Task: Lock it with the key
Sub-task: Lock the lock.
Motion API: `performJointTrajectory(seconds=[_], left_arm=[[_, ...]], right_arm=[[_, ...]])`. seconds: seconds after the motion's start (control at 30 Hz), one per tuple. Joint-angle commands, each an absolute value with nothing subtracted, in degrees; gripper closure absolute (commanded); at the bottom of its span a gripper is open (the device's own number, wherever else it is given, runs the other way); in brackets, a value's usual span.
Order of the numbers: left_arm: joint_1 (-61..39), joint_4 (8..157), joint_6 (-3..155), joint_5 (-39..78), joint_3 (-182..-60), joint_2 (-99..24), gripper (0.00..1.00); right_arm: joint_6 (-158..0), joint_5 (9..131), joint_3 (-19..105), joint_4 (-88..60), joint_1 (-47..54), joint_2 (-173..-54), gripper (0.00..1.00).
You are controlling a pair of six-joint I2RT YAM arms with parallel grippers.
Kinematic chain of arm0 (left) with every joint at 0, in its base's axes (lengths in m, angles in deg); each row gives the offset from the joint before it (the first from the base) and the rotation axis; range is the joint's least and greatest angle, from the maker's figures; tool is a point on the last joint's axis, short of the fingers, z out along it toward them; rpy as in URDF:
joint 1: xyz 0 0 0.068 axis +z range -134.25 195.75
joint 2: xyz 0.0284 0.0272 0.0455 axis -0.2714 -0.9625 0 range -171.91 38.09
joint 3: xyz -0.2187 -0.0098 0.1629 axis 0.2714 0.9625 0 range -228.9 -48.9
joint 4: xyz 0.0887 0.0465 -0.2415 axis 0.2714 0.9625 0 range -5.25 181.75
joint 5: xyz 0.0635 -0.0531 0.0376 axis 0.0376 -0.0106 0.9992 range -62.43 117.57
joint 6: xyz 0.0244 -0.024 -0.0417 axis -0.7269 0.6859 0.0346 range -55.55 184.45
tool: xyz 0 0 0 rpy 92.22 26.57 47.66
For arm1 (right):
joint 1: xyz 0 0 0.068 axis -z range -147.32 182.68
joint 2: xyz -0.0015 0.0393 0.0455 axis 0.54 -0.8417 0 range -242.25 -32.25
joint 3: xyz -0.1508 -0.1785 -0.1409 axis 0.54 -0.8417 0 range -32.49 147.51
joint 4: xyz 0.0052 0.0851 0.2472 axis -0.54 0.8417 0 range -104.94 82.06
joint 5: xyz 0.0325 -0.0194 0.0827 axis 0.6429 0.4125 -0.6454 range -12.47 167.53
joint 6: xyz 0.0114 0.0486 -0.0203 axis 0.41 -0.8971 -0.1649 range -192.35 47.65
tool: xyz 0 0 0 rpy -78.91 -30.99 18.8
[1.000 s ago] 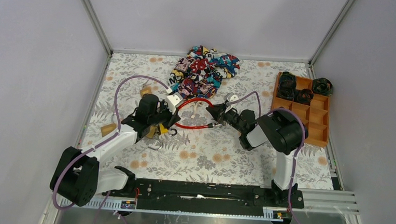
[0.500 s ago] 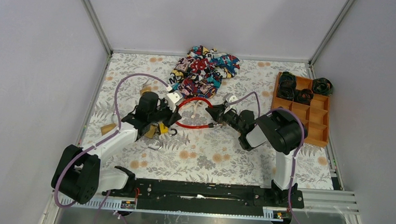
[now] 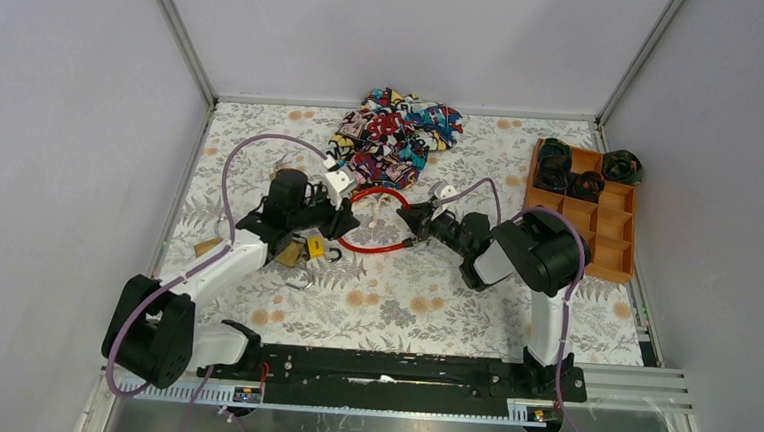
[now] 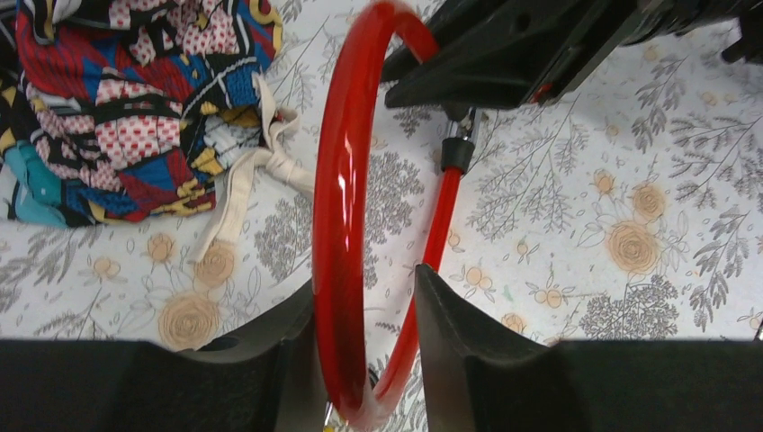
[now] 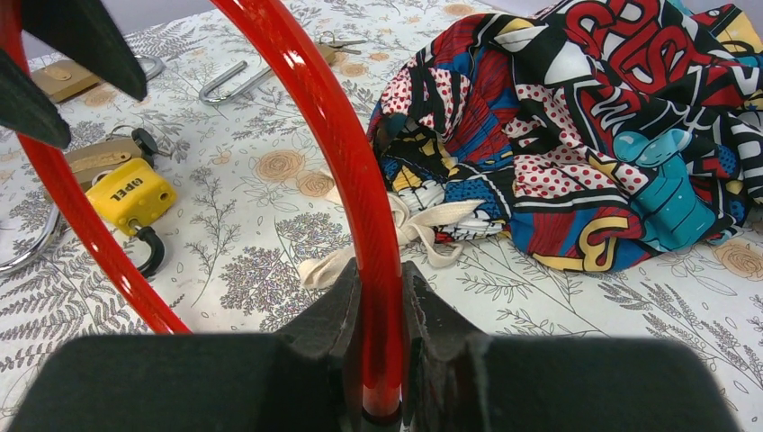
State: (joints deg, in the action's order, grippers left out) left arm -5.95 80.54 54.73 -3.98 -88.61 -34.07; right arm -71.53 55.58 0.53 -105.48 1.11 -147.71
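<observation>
I'm looking at the red cable lock loop (image 3: 366, 244) in the middle of the floral-covered bench (image 3: 433, 299). It stands up off the surface between my two arms. My right tool (image 5: 380, 270) is pinching the red cable: in the right wrist view both fingers press flat against it with no gap on either side. My left tool (image 4: 364, 290) straddles the loop's opposite side. Its fingers (image 4: 445, 351) are spread, and the thick cable (image 4: 340, 180) runs between them. There is daylight between the cable and one finger, so I read that tool as apart rather than gripping.

From the left wrist camera I can see the right tool's black fingers above the loop. A thinner red section with a black collar (image 4: 455, 153) runs up toward them. I can see a small key near a silver shackle in the right wrist view.

A yellow padlock with a dark shackle (image 5: 130, 193) lies on the bench just beside a brass-coloured padlock (image 5: 99, 155), both near my left arm. A bare silver metal shackle (image 5: 225, 81) lies farther out. A crumpled comic-print cloth bag (image 3: 393, 132) sits behind the loop, with its cream drawstring trailing toward the cable. An orange compartment tray (image 3: 607, 235) rests at the right edge of the bench, with black items (image 3: 561, 167) in its far cells.
</observation>
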Motion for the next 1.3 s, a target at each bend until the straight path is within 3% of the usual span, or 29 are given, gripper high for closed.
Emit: performJointTrajectory(seconds=[0.0, 0.37, 0.47, 0.57, 0.67, 0.7, 0.73, 0.77, 0.93, 1.1, 1.27], left_arm=[[-5.81, 72.99, 57.83, -9.08, -92.54, -36.98, 0.55], [-9.09, 69.04, 60.89, -11.88, -96.28, -40.70, 0.62], [-9.13, 67.29, 62.84, -12.41, -96.59, -40.30, 0.72], [-9.45, 67.51, 62.91, -12.92, -96.94, -39.94, 0.96], [-9.71, 72.13, 57.66, -14.26, -97.85, -39.54, 1.00], [-9.72, 75.07, 54.02, -14.72, -98.38, -39.38, 1.00], [-9.72, 78.17, 48.87, -14.76, -98.91, -39.16, 1.00], [-9.72, 81.95, 43.23, -14.61, -99.34, -38.66, 1.00], [-9.74, 100.21, 14.33, -15.02, -101.53, -36.30, 1.00], [-9.78, 109.31, 6.09, -16.69, -105.08, -36.36, 1.00], [-10.04, 114.69, 4.10, -18.28, -106.51, -37.04, 1.00]], right_arm=[[-68.42, 55.40, 0.11, -113.38, 0.20, -146.88, 1.00], [-66.31, 54.50, -1.94, -113.38, -1.50, -145.49, 1.00], [-65.33, 54.52, -3.17, -113.38, -2.18, -144.52, 1.00], [-64.28, 55.03, -4.70, -113.37, -3.15, -143.61, 1.00], [-64.36, 54.86, -5.80, -113.29, -3.56, -142.78, 1.00], [-64.72, 54.78, -6.23, -113.29, -3.55, -142.46, 0.97], [-65.12, 54.98, -6.79, -113.29, -3.57, -141.96, 0.85], [-65.08, 55.22, -7.53, -113.29, -3.57, -141.41, 0.80], [-66.19, 54.31, -9.51, -113.20, -3.53, -139.36, 0.70], [-67.58, 51.72, -10.51, -113.05, -3.52, -138.06, 0.57], [-68.84, 49.22, -10.78, -111.21, -3.47, -134.63, 0.34]])
